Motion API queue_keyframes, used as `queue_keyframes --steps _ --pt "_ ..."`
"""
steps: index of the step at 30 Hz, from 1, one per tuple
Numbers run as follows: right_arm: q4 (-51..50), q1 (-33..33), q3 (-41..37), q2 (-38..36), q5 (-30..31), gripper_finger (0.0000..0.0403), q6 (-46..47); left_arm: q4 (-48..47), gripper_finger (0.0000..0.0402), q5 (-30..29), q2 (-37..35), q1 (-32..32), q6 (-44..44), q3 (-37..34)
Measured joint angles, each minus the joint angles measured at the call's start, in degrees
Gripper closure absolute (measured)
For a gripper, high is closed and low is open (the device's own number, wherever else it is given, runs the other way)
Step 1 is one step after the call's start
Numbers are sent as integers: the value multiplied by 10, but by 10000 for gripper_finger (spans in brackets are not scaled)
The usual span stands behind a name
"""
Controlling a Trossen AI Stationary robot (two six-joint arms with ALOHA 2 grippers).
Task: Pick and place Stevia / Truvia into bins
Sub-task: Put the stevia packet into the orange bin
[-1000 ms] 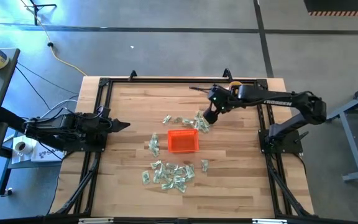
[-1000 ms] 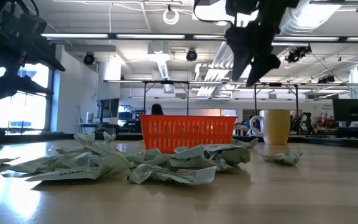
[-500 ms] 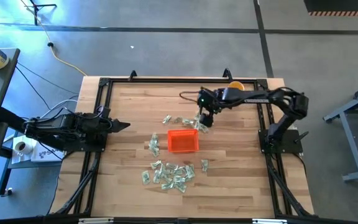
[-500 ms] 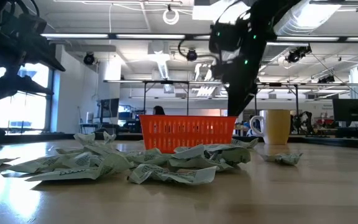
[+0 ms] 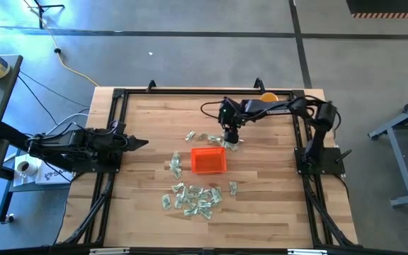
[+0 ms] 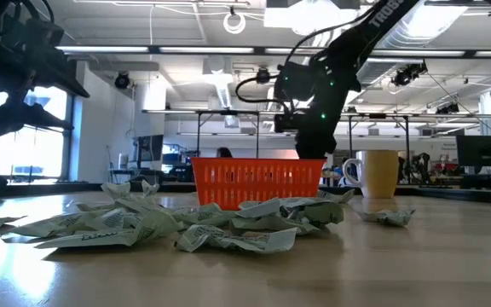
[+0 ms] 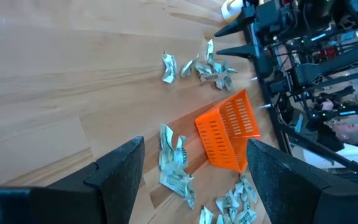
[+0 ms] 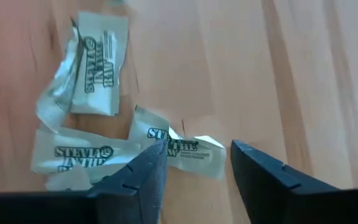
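Green-and-white Stevia packets lie scattered flat on the wooden table: a near heap (image 5: 193,198), a pair (image 5: 176,165) left of the orange tray (image 5: 208,160), and a far cluster (image 5: 205,137). My right gripper (image 5: 230,139) is low over that cluster's right end, just beyond the tray's far right corner. It is open, its fingers astride one packet (image 8: 188,150). In the low view the tray (image 6: 258,182) hides its fingertips. My left gripper (image 5: 139,143) waits open at the table's left edge. My right gripper comes down from above over a Stevia packet (image 8: 188,150) lying flat on the table. One fingertip (image 8: 159,149) overlaps the packet's end in the right wrist view. Whether it touches the packet I cannot tell.
An orange-yellow cup (image 5: 268,95) stands near the far right corner, also seen as the cup (image 6: 380,174) right of the tray. A single packet (image 5: 233,188) lies near-right of the tray. A black frame (image 5: 119,99) borders the table. Bare wood lies on the far left.
My right gripper has moved toward the table's left and down, from higher over the packets beyond the tray to just above them, while its arm has reached further out. The packets and tray have stayed put.
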Motion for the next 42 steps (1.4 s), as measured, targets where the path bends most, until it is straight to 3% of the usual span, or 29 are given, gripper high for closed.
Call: queue_keyframes --steps 12,21,29,35,42 --pt "5 -21 2 44 -25 276 3 -18 85 0 0 0 -3 0" --pt "14 -34 1 46 -24 392 123 -17 85 -1 0 0 -16 0" --pt "42 -34 18 28 -18 400 192 -18 85 -3 0 0 -17 0" --pt "31 -34 96 -4 -14 401 181 -21 85 -4 0 0 -17 0" --pt "-64 -18 207 -29 -68 402 141 -20 85 -32 0 0 -17 0"
